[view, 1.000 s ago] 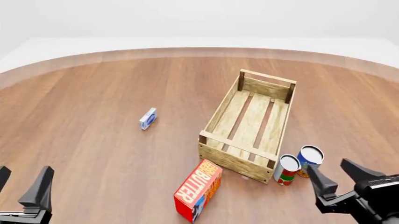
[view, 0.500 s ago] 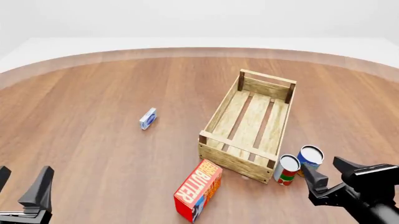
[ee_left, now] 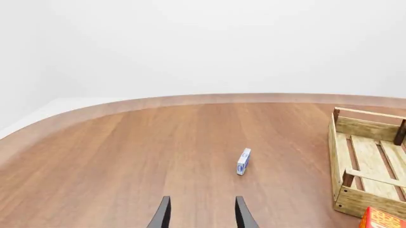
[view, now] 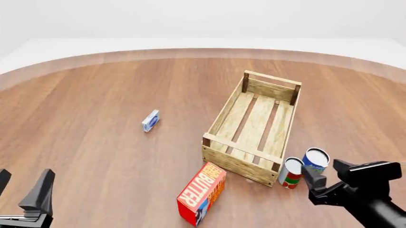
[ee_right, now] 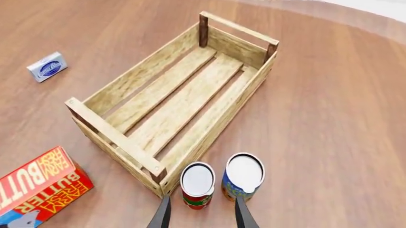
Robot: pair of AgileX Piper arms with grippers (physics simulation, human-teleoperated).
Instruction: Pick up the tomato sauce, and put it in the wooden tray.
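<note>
Brown wood-grain tabletop (view: 95, 142) with a curved far edge fills the scene, backed by plain white walls.

Long rectangular light-wood slatted tray (view: 254, 128) with darker corner posts sits right of centre, its long axis running toward 1 o'clock from the near end. Its floor holds nothing.

Small cylindrical tomato sauce can (view: 292, 173) with a red, white and green label and pale metal top stands upright on the table, just beside the tray's near right corner, outside it. At its 2 o'clock stands a blue-and-yellow labelled can (view: 315, 163), the two nearly touching.

Red rectangular butter box (view: 201, 193) lies at 7 o'clock from the tray's near end. Small blue-and-white packet (view: 150, 120) lies at 9 o'clock from the tray, well apart.

Right gripper (view: 324, 176), black, hovers just beside the two cans at their 4 o'clock, fingers spread, grasping nothing. In the right wrist view the fingertips (ee_right: 163, 213) frame the tomato sauce can.

Left gripper (view: 22, 187) sits at the near left edge, released and holding nothing.
</note>
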